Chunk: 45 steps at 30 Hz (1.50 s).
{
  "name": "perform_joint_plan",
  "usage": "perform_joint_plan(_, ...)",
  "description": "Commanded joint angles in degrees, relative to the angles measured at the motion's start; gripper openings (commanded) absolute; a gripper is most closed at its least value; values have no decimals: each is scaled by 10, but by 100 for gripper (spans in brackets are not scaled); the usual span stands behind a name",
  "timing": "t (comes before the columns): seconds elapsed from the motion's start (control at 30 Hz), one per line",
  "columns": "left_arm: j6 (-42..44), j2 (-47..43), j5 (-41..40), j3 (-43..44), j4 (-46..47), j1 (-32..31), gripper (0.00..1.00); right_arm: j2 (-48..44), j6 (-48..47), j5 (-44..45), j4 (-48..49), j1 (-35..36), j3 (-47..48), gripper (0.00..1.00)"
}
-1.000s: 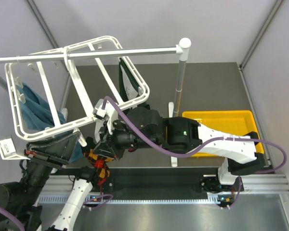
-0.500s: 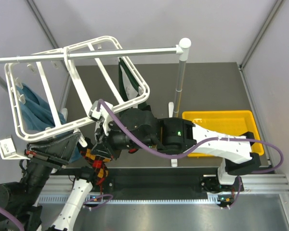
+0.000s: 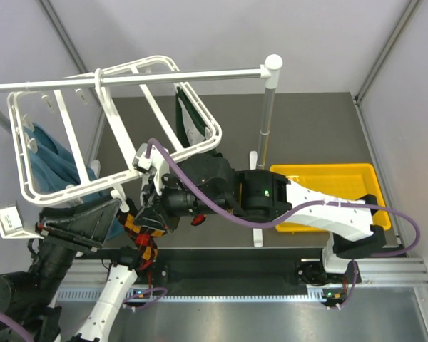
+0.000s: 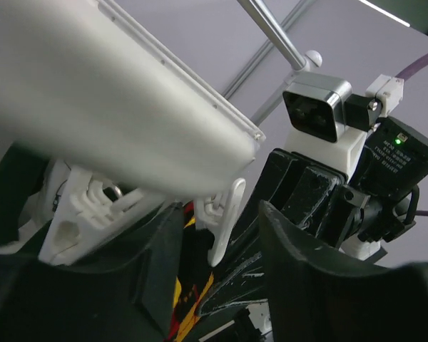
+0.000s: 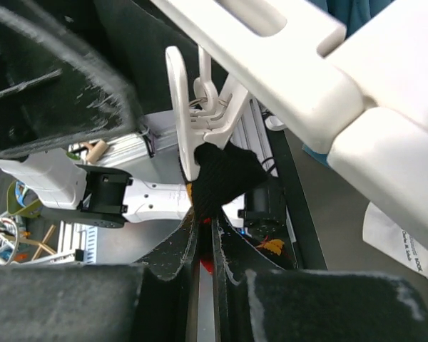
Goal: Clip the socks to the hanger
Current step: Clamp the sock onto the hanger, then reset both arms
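Observation:
The white hanger (image 3: 192,107) hangs from a silver rail. My right gripper (image 3: 151,214) is at its near corner, shut on the dark top edge of an argyle sock (image 5: 221,174), holding it against a white clip (image 5: 185,121). The rest of the sock (image 3: 144,242) hangs below it, with red and yellow diamonds. My left gripper (image 3: 123,208) is open, and its jaws stand wide on either side of the same clip (image 4: 225,221). The sock (image 4: 184,288) shows between them. A dark green sock (image 3: 187,117) and a blue cloth (image 3: 50,160) hang from the frame.
The silver rail (image 3: 128,80) with a white end cap (image 3: 274,64) stands on an upright post (image 3: 266,128). A yellow bin (image 3: 324,178) sits on the dark table at the right. The right arm's purple cable (image 3: 221,214) loops beside the hanger's near rim (image 5: 328,78).
My right gripper has stayed almost still at the hanger's near corner with the sock. The hanger has swung slightly. The left arm has barely moved.

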Motion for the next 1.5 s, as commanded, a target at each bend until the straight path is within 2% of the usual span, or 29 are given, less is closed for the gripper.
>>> perform_joint_plan(0.0,14,-5,9,13,-6,0,57,3,7,-23,47,-16,28,7)
perform_joint_plan(0.17,29,-6,0,24,-25,0,63,10,14,-33,56,-22,28,11)
perform_joint_plan(0.2,31,-7,-2,27,-27,0,65,12,13,-34,57,-22,27,16)
perform_joint_plan(0.23,33,-7,-7,34,-31,0,75,13,13,-33,58,-23,23,20)
perform_joint_plan(0.3,47,-8,-13,42,-46,-1,79,13,15,-24,58,-24,18,28)
perform_joint_plan(0.37,71,-10,-22,57,-66,-1,79,18,16,5,37,-25,18,39)
perform_joint_plan(0.4,80,-11,-26,62,-96,-1,79,19,15,6,29,-25,18,53)
perform_joint_plan(0.47,112,-11,-38,73,-130,-1,77,22,14,44,4,-25,15,64)
perform_joint_plan(0.5,120,-13,-44,73,-146,-2,77,22,13,53,0,-24,8,74)
perform_joint_plan(0.57,140,-24,-64,67,-185,-1,76,8,13,83,-1,-25,-21,84)
perform_joint_plan(0.6,143,-38,-70,56,-193,-2,76,1,13,94,-1,-24,-35,94)
perform_joint_plan(0.63,145,-45,-75,49,-203,-4,76,-6,14,112,-1,-24,-62,100)
perform_joint_plan(0.83,122,-100,-96,-20,-214,-23,75,-78,13,174,-7,-14,-155,100)
perform_joint_plan(1.03,95,-129,-96,-74,-200,-34,75,-168,19,243,-3,33,-252,100)
perform_joint_plan(1.17,84,-137,-85,-111,-185,-35,75,-237,47,249,21,50,-338,100)
perform_joint_plan(1.33,63,-151,-46,-169,-142,-35,68,-338,101,298,58,49,-497,100)
perform_joint_plan(1.37,60,-157,-32,-192,-137,-35,66,-356,110,312,98,50,-530,100)
perform_joint_plan(1.4,56,-160,-26,-206,-130,-34,66,-373,117,326,122,50,-602,100)
perform_joint_plan(1.47,46,-172,-14,-252,-93,-32,64,-426,139,411,207,49,-713,100)
